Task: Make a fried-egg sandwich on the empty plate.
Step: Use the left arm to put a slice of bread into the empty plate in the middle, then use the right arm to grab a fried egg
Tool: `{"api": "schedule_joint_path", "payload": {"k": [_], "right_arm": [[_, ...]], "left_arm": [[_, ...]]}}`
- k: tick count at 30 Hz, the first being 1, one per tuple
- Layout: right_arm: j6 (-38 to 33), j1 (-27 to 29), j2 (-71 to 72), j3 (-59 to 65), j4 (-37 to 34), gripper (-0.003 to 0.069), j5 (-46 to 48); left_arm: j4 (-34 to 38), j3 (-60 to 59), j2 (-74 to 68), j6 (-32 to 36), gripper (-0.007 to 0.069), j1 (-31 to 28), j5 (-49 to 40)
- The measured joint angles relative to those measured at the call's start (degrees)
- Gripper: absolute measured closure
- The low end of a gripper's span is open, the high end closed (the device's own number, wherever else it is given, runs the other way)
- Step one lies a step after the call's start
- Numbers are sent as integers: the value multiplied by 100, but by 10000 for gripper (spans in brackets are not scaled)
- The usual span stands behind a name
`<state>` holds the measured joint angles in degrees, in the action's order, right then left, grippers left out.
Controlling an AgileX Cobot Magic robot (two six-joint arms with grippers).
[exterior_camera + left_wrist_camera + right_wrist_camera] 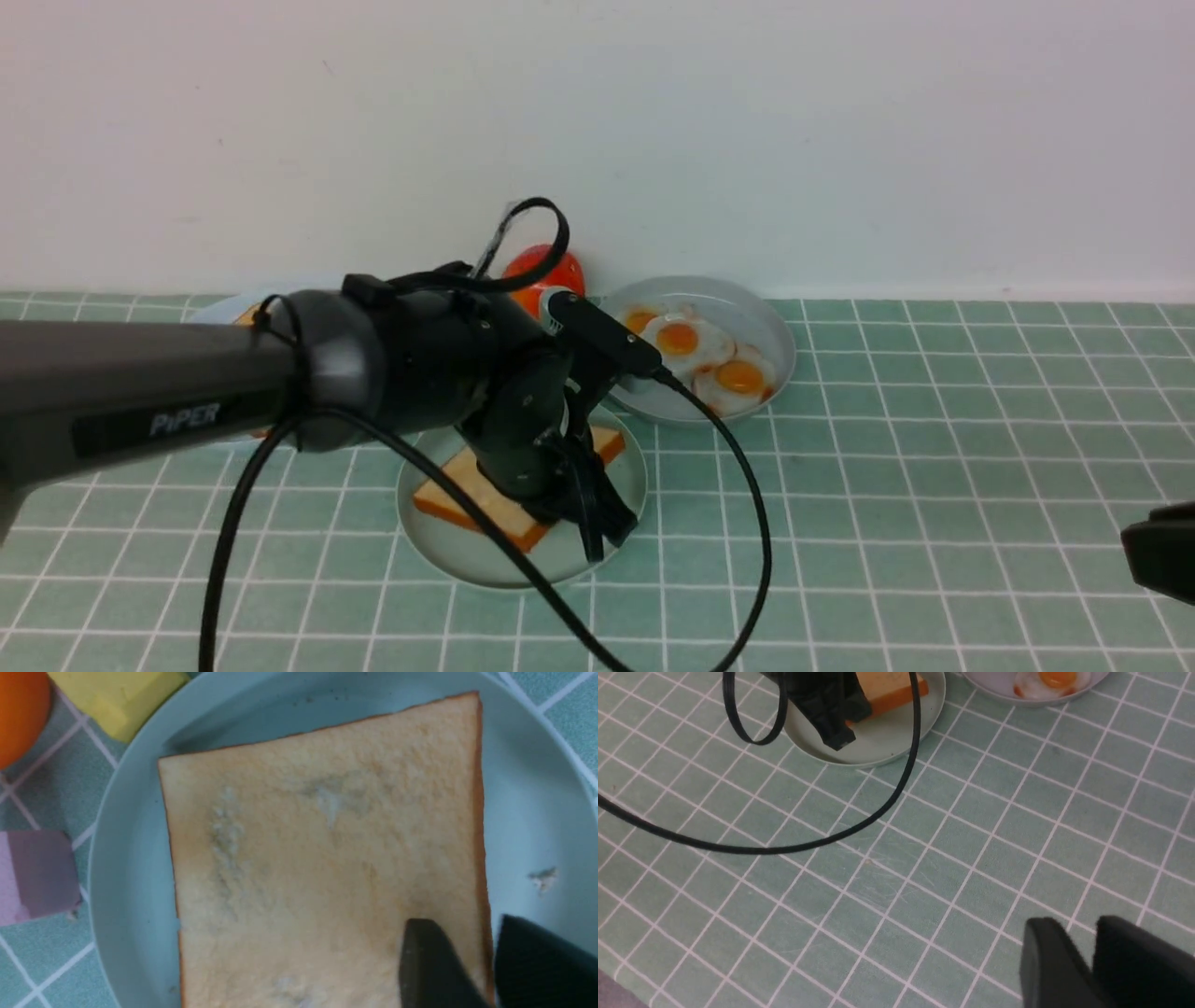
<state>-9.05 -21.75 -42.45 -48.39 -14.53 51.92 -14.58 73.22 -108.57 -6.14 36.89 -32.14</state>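
One golden toast slice (467, 490) (317, 858) lies flat on the pale mint-green plate (476, 560) (537, 812). My left gripper (607, 541) (467, 924) is down at the slice's near right edge. It is open: one finger is over the bread, the other is beside the crust over bare plate. Several fried eggs (679, 338) with orange yolks lie in the grey plate (775, 327) behind it to the right. My right gripper (1134, 551) (1078, 924) hovers open over bare tablecloth at the far right, holding nothing.
The left arm hides most of a light-blue plate (224, 308) at the back left. An orange ball (551, 271) (18, 714) sits by the wall. A yellow block (121, 695) and a purple block (37, 872) lie beside the mint plate. A black cable (859, 826) loops over the cloth.
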Motion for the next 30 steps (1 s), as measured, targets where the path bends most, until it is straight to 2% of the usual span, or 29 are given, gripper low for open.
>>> {"api": "schedule_joint_path", "payload": {"k": [1, 2, 4, 7, 10, 11, 12, 16, 20, 23, 30], "right_arm": [[0, 0, 1, 0, 0, 445, 0], [0, 0, -50, 0, -4, 388, -146], [0, 0, -194, -43, -4, 338, -282], [0, 0, -573, -264, 8, 316, -388], [-137, 0, -1193, -662, 16, 347, -575], [-251, 0, -1624, -952, 16, 378, -696], [-276, 0, -1681, -990, 16, 389, -711], [-726, 0, -2907, -1883, 30, 515, -810], [-1001, 0, -3939, -2692, 62, 597, -810], [-1271, 0, -4582, -3255, 154, 617, -805], [-1679, 0, -6380, -4483, 472, 587, -668]], "left_arm": [[0, 4, 0, 0, 364, 0, 0], [75, 60, 32, 0, 280, 0, -38], [297, 175, 199, 0, 203, 13, -152], [578, 381, 746, -100, 185, 46, -519], [653, 411, 1637, -335, 274, 52, -788], [616, 334, 2155, -471, 362, 44, -859], [599, 316, 2308, -490, 374, 46, -859], [455, -637, 4077, -885, 627, 42, -741], [455, -1863, 5646, -1370, 638, 42, -535], [408, -2755, 6742, -1740, 638, 42, -347], [-358, -4491, 9078, -3163, 638, 42, 431]]}}
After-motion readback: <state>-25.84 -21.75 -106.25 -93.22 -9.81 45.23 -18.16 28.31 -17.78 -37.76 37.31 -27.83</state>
